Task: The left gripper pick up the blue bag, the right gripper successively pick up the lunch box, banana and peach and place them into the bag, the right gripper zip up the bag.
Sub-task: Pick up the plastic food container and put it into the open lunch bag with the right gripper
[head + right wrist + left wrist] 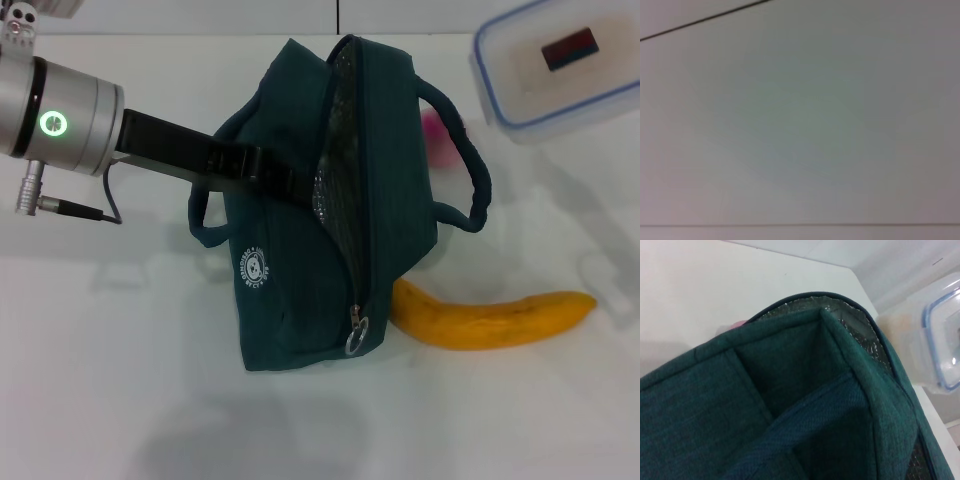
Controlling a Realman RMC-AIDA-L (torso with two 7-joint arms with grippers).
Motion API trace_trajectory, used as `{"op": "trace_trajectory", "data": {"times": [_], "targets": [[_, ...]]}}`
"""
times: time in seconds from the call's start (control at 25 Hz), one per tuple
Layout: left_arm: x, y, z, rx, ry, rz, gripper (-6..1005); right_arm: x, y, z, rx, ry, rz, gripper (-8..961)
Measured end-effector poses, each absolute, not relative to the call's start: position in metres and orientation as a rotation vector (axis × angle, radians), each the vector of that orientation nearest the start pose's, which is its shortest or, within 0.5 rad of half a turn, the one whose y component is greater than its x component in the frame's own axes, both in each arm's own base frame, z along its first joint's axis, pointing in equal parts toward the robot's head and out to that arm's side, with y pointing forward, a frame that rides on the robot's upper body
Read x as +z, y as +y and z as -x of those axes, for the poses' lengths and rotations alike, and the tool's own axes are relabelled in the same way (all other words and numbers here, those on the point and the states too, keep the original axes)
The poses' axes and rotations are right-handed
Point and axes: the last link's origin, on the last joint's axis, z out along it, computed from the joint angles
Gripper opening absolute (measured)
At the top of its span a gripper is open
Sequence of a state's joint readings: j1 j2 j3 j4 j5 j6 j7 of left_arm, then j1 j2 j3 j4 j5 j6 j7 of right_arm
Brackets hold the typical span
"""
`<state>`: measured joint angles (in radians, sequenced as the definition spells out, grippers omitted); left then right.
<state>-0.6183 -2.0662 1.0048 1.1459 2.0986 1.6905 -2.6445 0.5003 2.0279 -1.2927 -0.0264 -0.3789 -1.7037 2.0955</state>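
At the blue bag [300, 270], left gripper [300, 185] jaws clamp its rim.

White table [120, 330]; on it, dark teal bag [290, 290] mid-surface, banana [495, 318] touching its near corner, lidded lunch box [560, 70] far right, pink peach [436, 135] behind bag.

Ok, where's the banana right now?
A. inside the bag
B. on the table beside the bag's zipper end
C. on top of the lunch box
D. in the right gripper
B: the banana lies flat on the table, one tip by the bag near its zipper pull, well apart from the lunch box.
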Motion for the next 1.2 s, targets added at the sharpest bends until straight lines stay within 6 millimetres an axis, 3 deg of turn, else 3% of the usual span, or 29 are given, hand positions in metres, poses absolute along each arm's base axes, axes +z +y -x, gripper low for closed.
{"op": "trace_trajectory", "data": {"times": [0.4,0.8,1.2], "targets": [[0.026,0.35,0.166,-0.31,-1.595,2.686,40,0.033,0.333,-0.248,2.291,1.838,1.476,96],[0.026,0.351,0.163,-0.311,-1.583,2.694,41,0.027,0.359,-0.208,2.285,1.845,1.654,96],[0.023,0.353,0.156,-0.305,-1.545,2.722,41,0.015,0.379,-0.182,2.186,1.893,1.768,96]]}}
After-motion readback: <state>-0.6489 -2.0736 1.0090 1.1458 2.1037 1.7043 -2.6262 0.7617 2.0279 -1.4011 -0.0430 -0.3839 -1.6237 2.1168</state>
